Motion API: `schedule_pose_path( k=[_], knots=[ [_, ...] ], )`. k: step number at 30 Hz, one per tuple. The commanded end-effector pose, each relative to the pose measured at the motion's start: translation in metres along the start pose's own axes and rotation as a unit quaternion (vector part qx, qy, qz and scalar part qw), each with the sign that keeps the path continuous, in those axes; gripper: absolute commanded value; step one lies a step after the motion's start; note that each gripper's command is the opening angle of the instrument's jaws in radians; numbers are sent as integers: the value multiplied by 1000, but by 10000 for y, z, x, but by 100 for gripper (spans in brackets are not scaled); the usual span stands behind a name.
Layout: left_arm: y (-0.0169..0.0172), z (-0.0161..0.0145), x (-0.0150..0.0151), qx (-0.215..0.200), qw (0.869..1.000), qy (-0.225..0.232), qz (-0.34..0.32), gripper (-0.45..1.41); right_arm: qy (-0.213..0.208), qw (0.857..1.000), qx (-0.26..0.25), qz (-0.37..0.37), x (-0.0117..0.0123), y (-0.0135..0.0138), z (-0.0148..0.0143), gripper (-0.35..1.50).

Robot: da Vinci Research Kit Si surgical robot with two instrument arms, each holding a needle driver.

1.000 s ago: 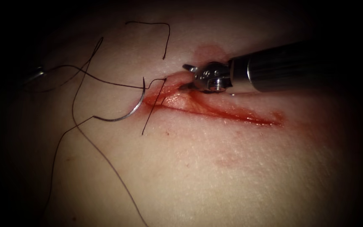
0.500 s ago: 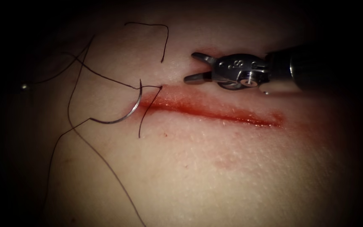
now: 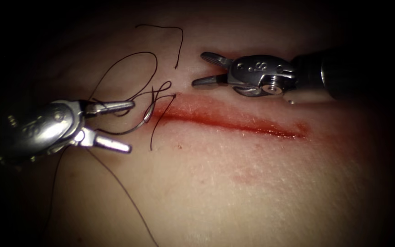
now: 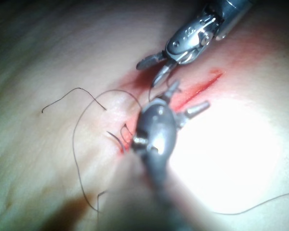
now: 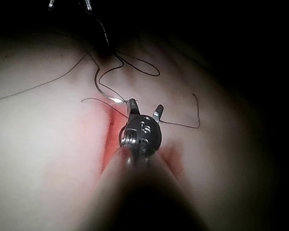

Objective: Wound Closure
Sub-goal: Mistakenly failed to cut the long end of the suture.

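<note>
Left tool (image 3: pixel 126 127) gapes wide, empty, around the needle (image 3: pixel 148 114) lying at the cut's (image 3: pixel 234 120) left end. Right tool (image 3: pixel 200 69) gapes empty above. Thin, stiff and slippery, the needle seems best gripped mid-curve.

Right gripper (image 5: pixel 144 109) is seen with both jaws spread apart, nothing held between them. The tissue (image 5: pixel 43 144) beneath is marked by a red cut (image 5: pixel 107 144) running beside the tool head. Dark thread (image 5: pixel 135 65) is looped on the tissue beyond the jaws. A needle curve (image 5: pixel 100 91) is seen lying near the cut's end.
</note>
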Motion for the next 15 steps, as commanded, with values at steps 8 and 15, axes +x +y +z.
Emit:
schedule_pose_path(
  k=[8, 15],
  knots=[
    [-32, 34, -15, 29, 999, 41, 8, 60, 8, 1000, 20, 6, -16, -21, -19, 148],
    [-54, 23, -7, 26, 997, 66, 2, 56, 25, 998, 48, -12, -34, -37, -39, 148]
  ],
)
